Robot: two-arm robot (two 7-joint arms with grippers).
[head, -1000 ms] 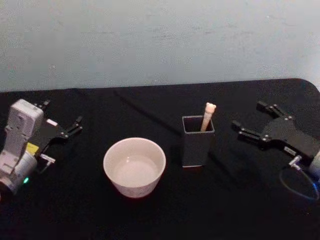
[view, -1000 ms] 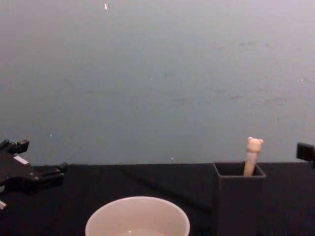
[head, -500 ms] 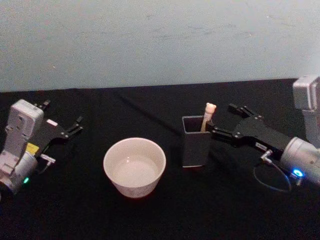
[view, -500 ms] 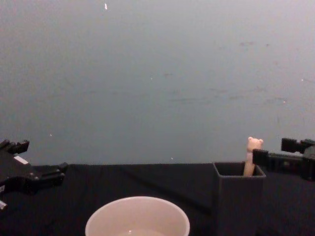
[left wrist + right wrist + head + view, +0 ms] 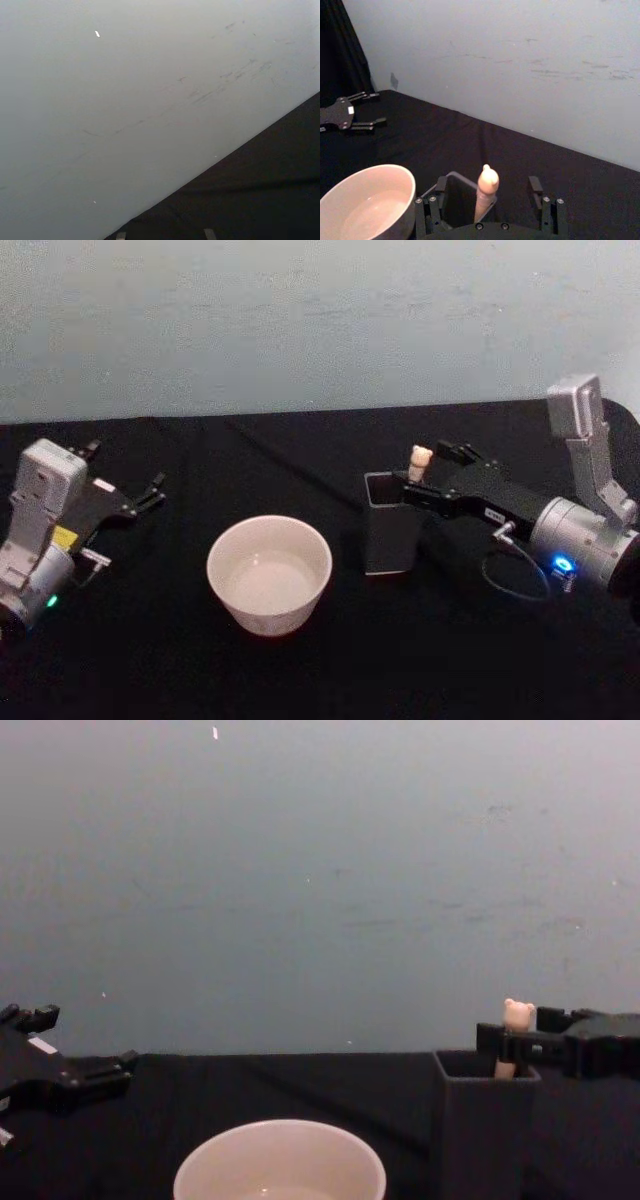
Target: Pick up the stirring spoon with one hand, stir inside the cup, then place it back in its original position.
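The right gripper (image 5: 421,476) has swept in within the last second from the right edge of the head view to the spoon (image 5: 419,460). The spoon stands upright in the dark grey holder (image 5: 390,538), just right of centre on the black table (image 5: 300,670). The gripper's fingers (image 5: 427,215) are spread, one on either side of the cream handle below the bear head. The right wrist view shows a gap on each side, so nothing is pinched yet. The pick-up now looks only a squeeze and a lift away. Stirring in the cup (image 5: 268,618), left of the holder at lower centre, is not yet begun. The right arm reaches in low and nearly level from the right edge, with a blue light at its wrist and a silver link rising behind. The left gripper (image 5: 128,464) rests parked at the left edge, its fingers apart.
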